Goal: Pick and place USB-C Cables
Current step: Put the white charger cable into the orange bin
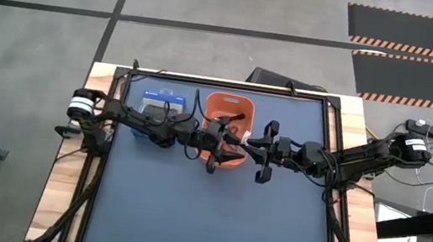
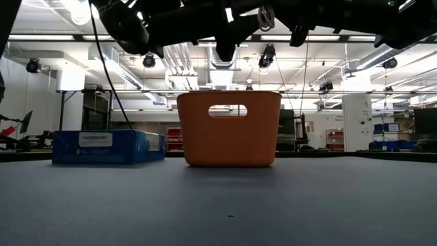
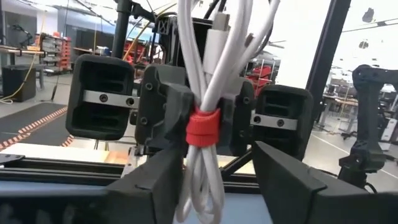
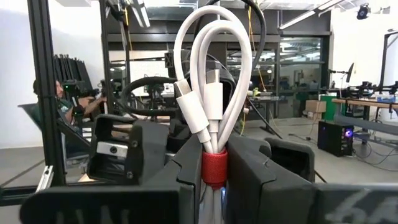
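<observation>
A white USB-C cable bundle point(image 3: 208, 74) with a red tie point(image 3: 202, 127) is held up in the air by my right gripper point(image 4: 214, 146), which is shut on it. My left gripper point(image 3: 217, 152) faces it from the table's left and is open, with a finger on either side of the bundle's lower loop point(image 3: 199, 193). Whether those fingers touch the cable, I cannot tell. In the high view both grippers point(image 1: 226, 146) point(image 1: 261, 151) meet at the right rim of the orange basket point(image 1: 230, 104). My right gripper pinches the white bundle between its two fingers at the red tie point(image 4: 214, 171), about the bundle's middle. The fingers reach in roughly level from the table's right and lie across the bundle. The bundle stands upright, its upper loop point(image 4: 211, 31) above the fingers, clear of the table.
The orange basket point(image 2: 229, 130) stands at the table's far middle, and a blue retail box point(image 2: 109, 147) lies to its left. The dark mat point(image 1: 219, 223) stretches toward the near edge. Black frame posts stand at the table's sides.
</observation>
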You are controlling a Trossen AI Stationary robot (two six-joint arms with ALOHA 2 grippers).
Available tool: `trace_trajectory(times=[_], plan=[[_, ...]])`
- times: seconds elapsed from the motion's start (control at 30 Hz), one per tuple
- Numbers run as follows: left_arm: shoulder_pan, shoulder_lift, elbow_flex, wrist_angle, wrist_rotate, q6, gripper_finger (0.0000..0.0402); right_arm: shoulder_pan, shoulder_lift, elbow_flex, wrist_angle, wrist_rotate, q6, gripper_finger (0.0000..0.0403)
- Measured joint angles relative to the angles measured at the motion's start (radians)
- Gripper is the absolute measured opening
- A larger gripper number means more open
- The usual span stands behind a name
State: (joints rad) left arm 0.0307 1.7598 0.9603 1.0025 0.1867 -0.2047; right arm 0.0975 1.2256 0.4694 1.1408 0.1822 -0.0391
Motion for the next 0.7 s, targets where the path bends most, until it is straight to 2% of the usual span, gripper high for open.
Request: trace_trajectory(times=[0.17, 0.37, 0.7], plan=[[0.000, 0.005, 0.004, -0.010, -0.001, 0.000, 0.0116, 0.000, 0.000, 0.000, 0.000, -0.001, 0.001, 0.0047], [0.001, 0.005, 0.002, -0.017, -0.007, -0.016, 0.0016, 0.000, 0.000, 0.000, -0.001, -0.006, 0.008, 0.0057], [0.002, 0.005, 0.000, -0.027, -0.003, -0.027, 0.0005, 0.000, -0.018, 0.000, 0.001, 0.003, 0.020, 0.0155]])
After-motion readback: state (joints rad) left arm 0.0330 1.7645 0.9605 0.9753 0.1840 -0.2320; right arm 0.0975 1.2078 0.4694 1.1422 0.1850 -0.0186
